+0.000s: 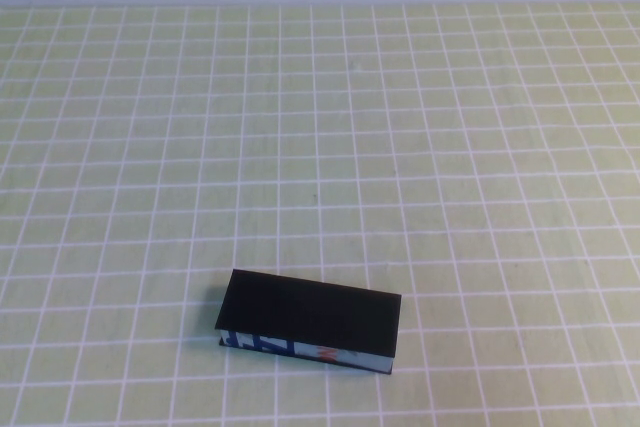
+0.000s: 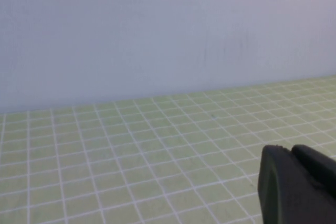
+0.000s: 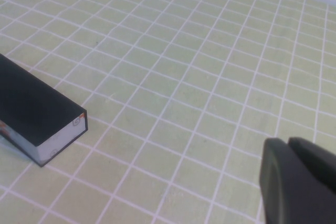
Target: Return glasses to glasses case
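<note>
The glasses case (image 1: 310,315) lies shut on the green checked cloth near the table's front edge, with its black lid on top and its blue-and-white printed edge facing the robot. The right wrist view shows one end of the glasses case (image 3: 32,107). The glasses are out of view. My right gripper (image 3: 287,143) hovers above the cloth to the right of the case, apart from it, fingers pressed together and empty. My left gripper (image 2: 290,150) is also shut on nothing, over bare cloth and facing the pale back wall. Neither arm shows in the high view.
The green cloth with white grid lines (image 1: 320,147) covers the whole table. A pale wall (image 2: 157,35) rises behind its far edge.
</note>
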